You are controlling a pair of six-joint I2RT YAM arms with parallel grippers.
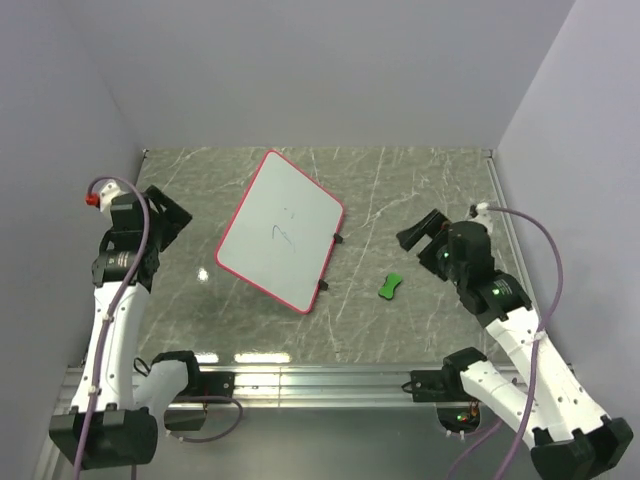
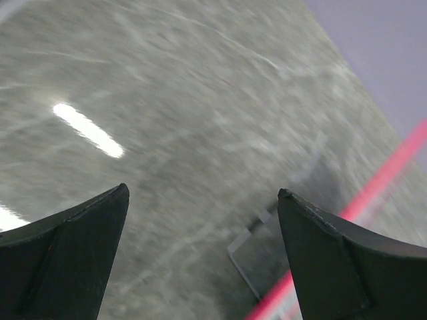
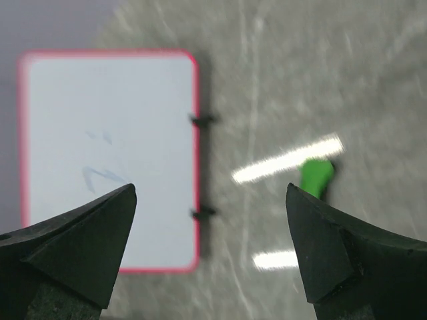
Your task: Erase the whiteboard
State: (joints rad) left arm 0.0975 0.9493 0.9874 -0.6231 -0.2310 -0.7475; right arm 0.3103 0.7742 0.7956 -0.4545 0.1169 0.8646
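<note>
L gripper [image 2: 201,193] jaws wide apart, nothing btwn them, over bare table [image 1: 400,180] beside the whiteboard [image 1: 280,230], which sits propped up mid-table, skewed; R gripper [image 3: 211,188] also spread wide, holding nothing. R wrist cam shows faint scribbles [image 3: 100,177], 2 black tabs [image 3: 203,121] and 1 green eraser [image 3: 315,177], while L wrist cam gets only a strip of red rim [image 2: 393,167]. Count: 1 board, 1 eraser, 2 tabs.

The top camera looks steeply down from behind both bases over the whole table [image 1: 430,190]. The left wrist camera hangs close above it, catching only the whiteboard [image 2: 393,167] rim. The right wrist camera, farther back, shares whiteboard and eraser [image 3: 315,176] with the top view.
</note>
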